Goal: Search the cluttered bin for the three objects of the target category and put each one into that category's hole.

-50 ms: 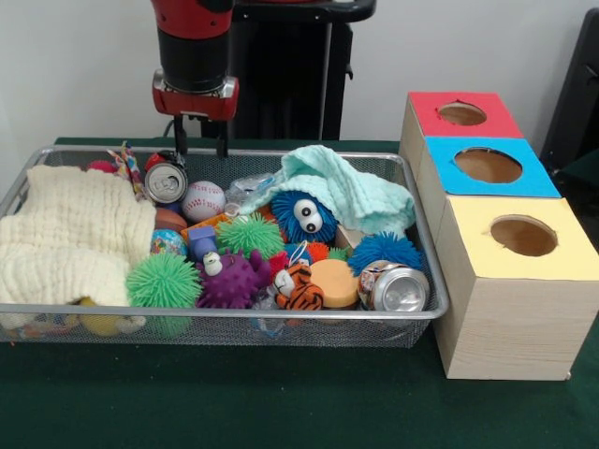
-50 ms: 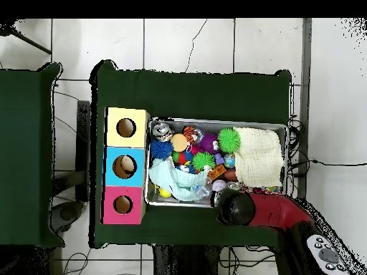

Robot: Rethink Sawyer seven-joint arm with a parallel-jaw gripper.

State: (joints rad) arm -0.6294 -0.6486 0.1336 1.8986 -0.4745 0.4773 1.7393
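silver can (image 1: 166,181) beside baseball (image 1: 203,200), no readable label; end effector (image 1: 200,145) open, empty, above bin (image 1: 225,325).

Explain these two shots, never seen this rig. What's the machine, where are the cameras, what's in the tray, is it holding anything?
It is a single red and black robot arm. One camera faces it across the table; the other looks straight down.

Its gripper hangs open and empty over the far edge of a wire tray.

The tray holds toys, a baseball, two drink cans, a cream cloth and a mint cloth.

Beside the tray stands a wooden box with red, blue and yellow tops, each with a round hole.
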